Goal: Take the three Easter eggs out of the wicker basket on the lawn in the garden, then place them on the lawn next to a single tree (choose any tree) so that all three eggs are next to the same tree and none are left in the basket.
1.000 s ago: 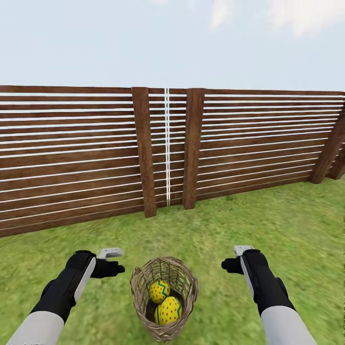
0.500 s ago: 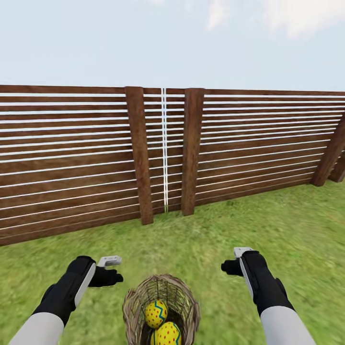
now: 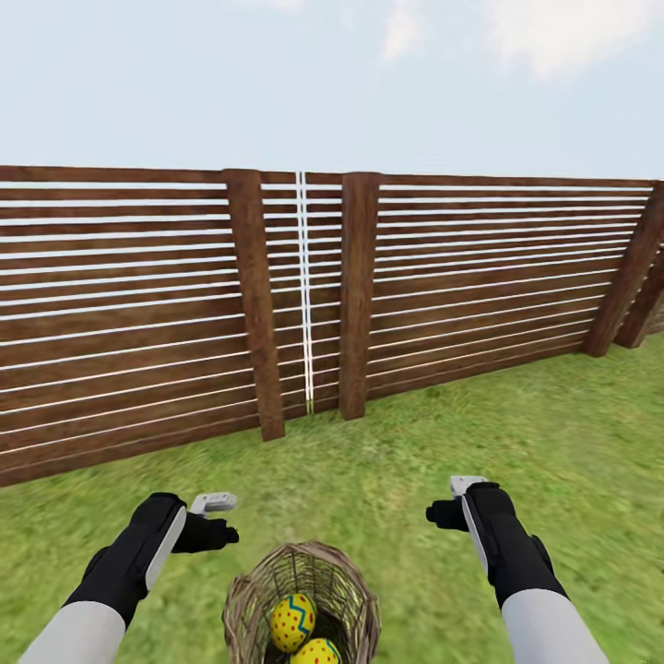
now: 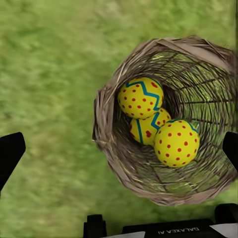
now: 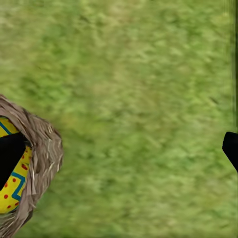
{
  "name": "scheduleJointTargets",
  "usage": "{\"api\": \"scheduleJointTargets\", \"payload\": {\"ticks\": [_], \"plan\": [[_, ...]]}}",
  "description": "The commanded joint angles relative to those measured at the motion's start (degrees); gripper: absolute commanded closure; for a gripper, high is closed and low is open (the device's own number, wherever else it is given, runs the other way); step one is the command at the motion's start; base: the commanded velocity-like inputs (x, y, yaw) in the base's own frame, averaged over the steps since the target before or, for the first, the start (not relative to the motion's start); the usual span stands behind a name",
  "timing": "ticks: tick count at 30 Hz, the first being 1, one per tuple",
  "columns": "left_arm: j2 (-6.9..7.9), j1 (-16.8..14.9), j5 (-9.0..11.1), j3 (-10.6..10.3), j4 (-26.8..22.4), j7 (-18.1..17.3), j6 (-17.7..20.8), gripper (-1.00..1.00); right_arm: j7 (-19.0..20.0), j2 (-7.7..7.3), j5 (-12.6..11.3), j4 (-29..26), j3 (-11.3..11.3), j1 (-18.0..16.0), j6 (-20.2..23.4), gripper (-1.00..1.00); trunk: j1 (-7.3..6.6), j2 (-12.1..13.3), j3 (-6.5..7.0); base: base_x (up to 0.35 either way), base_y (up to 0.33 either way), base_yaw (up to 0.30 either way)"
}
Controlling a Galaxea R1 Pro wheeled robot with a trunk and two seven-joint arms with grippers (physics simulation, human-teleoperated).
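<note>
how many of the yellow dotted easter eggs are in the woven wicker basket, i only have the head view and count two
Observer: Three. The left wrist view shows a third yellow egg with a blue zigzag wedged beneath the upper two in the brown woven-twig basket.
Operator: is the left gripper over it
Observer: Its two black fingertips stand wide apart, with the basket towards one side between them.
Operator: and the right one
Observer: The right gripper looks open over bare green grass, the basket at its edge.
</note>
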Motion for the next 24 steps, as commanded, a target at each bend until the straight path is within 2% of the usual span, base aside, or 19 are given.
{"api": "scheduleJointTargets", "payload": {"ticks": [1,9,11,12,15,16,18,24], "plan": [[0.05,0.0,0.5,-0.1,-0.1,0.2,0.3,-1.0,0.5,0.08,0.6,-0.1,-0.2,-0.1,0.2,-1.0,0.01,0.0,0.01,0.046,0.022,-0.213],[-0.09,0.0,0.4,-0.2,0.0,0.2,0.3,-1.0,0.5,0.16,0.3,1.3,-0.2,-0.1,0.3,-1.0,0.01,0.0,0.55,0.01,0.005,-0.212],[-0.06,0.0,0.4,-1.3,0.0,0.2,0.3,-1.0,0.5,0.29,-0.6,1.6,-0.3,-0.1,0.4,-1.0,0.01,0.0,0.59,0.001,0.0,-0.085],[-0.06,0.0,0.4,-2.4,0.0,0.2,0.3,-1.0,0.4,0.44,-2.5,1.7,-0.2,-0.1,0.4,-1.0,0.01,0.0,0.6,0.0,0.0,-0.034],[-0.05,0.0,0.4,-4.5,0.1,0.2,0.3,-1.0,0.3,0.51,-5.6,1.9,-0.1,-0.1,0.4,-1.0,0.01,0.0,0.61,0.0,0.0,-0.019],[-0.05,0.0,0.4,-6.7,0.1,0.2,0.2,-1.0,0.2,0.5,-7.1,1.9,0.0,-0.1,0.4,-1.0,0.01,0.0,0.61,0.0,0.0,-0.003],[0.03,0.0,0.4,-7.5,0.1,0.2,0.2,-1.0,0.1,0.45,-7.6,2.0,0.0,-0.1,0.4,-1.0,0.01,0.0,0.61,0.0,0.0,-0.001],[0.19,0.0,0.4,-7.6,0.0,0.2,0.2,-1.0,0.1,0.43,-7.8,2.0,0.0,-0.1,0.4,-1.0,0.01,0.0,0.61,0.0,0.0,0.0]]}}
